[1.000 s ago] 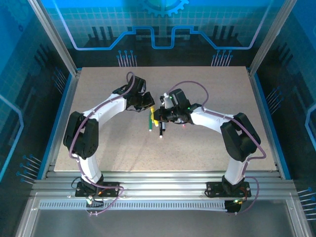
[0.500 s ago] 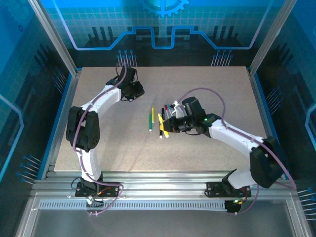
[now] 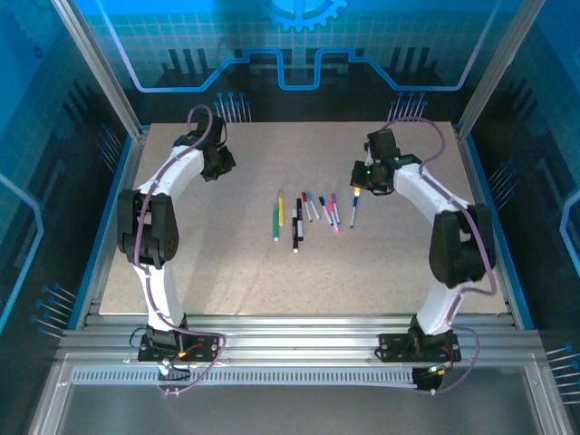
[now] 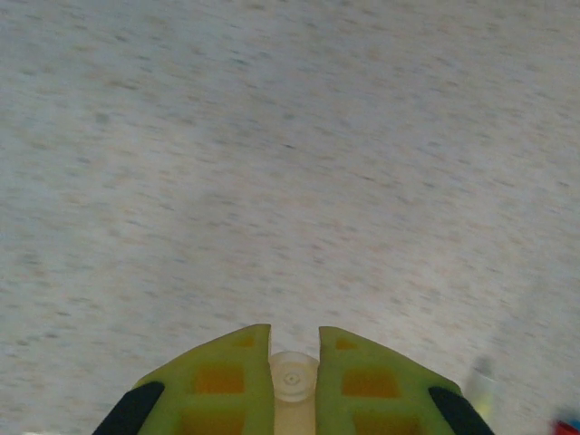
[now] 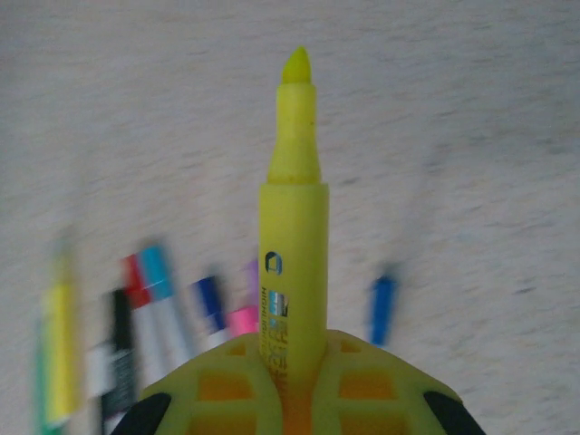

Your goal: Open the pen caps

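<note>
In the left wrist view my left gripper [image 4: 294,337] is shut on a pale, round-ended pen cap [image 4: 294,379], over bare table. My right gripper [image 5: 292,340] is shut on a yellow highlighter [image 5: 292,263] whose bare tip points away from the jaws. From above, the left gripper [image 3: 220,168] hangs at the back left and the right gripper [image 3: 360,178] at the back right. Between them lie several capped pens [image 3: 313,210]. Red, teal, blue and pink caps [image 5: 145,276] show blurred below the highlighter.
A green pen [image 3: 276,223], a yellow one [image 3: 281,205] and a black one [image 3: 296,232] lie left of the row. A blue pen [image 3: 353,211] lies nearest the right gripper. Metal frame posts [image 3: 127,109] border the speckled table [image 3: 227,272].
The two grippers, close together over the pens a second ago, have swung apart. The left went to the back left with the cap. The right went to the back right with the highlighter.
</note>
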Controlling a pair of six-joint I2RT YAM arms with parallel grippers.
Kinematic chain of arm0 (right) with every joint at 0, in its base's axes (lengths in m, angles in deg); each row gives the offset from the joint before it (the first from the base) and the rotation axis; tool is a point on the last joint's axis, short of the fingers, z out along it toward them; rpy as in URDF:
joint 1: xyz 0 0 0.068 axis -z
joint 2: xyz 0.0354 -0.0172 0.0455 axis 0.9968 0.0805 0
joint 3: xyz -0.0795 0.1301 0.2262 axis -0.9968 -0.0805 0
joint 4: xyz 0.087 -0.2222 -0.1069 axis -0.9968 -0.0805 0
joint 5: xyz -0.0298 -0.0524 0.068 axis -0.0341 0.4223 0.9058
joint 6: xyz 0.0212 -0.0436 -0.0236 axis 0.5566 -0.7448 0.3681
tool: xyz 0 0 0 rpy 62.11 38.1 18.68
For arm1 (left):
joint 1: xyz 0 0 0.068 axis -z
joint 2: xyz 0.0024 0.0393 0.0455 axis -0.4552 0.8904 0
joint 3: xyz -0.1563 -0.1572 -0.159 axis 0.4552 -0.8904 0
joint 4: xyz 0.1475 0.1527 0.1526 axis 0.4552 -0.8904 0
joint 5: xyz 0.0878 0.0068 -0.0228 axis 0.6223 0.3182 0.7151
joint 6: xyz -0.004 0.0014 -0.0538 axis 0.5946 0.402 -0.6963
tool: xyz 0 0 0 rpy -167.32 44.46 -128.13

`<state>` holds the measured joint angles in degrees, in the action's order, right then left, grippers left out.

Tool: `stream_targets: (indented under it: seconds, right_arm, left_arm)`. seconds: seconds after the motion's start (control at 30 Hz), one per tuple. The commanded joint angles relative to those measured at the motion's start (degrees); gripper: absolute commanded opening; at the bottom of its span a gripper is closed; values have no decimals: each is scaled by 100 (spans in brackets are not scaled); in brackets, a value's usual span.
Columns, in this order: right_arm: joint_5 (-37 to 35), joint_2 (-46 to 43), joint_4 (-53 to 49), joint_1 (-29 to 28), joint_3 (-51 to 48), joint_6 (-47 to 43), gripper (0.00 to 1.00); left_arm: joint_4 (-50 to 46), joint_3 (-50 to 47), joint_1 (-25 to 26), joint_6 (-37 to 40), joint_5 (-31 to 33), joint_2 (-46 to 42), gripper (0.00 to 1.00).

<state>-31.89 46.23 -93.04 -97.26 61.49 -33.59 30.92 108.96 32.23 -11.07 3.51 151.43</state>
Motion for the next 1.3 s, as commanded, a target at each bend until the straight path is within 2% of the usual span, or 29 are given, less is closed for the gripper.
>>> stream_targets:
  seconds: [0.0, 0.17, 0.33, 0.47, 0.77, 0.87, 0.93, 1.03, 1.17, 1.27]
  right_arm:
    - [-1161, 439, -756, 349, 610, -259, 0]
    - [-1299, 1075, -1034, 893, 1275, -241, 0]
    - [-1115, 1897, -1422, 1234, 2003, -312, 0]
    - [-1190, 2272, -1642, 1318, 2319, -395, 0]
    - [-1526, 2399, -1796, 1352, 2210, -637, 0]
    - [-1468, 2373, -1722, 1373, 2046, -673, 0]
    - [-1417, 2347, -1678, 1372, 1953, -690, 4]
    - [-1363, 2346, -1676, 1372, 1897, -725, 12]
    - [-1302, 2338, -1708, 1375, 1908, -763, 24]
    - [-1314, 2329, -1734, 1364, 1932, -798, 26]
  left_arm:
    - [-333, 211, -245, 426, 445, 231, 0]
    - [-529, 550, -596, 515, 441, 718, 0]
    - [-592, 783, -682, 456, 340, 1074, 0]
    - [-726, 1049, -683, 433, 339, 1382, 0]
    - [-882, 1262, -691, 480, 400, 1755, 0]
    - [-838, 1238, -691, 458, 318, 1797, 9]
    - [-829, 1227, -691, 463, 300, 1812, 18]
    - [-812, 1223, -691, 474, 274, 1823, 26]
    - [-811, 1227, -691, 463, 223, 1813, 30]
    - [-812, 1240, -690, 452, 139, 1789, 30]
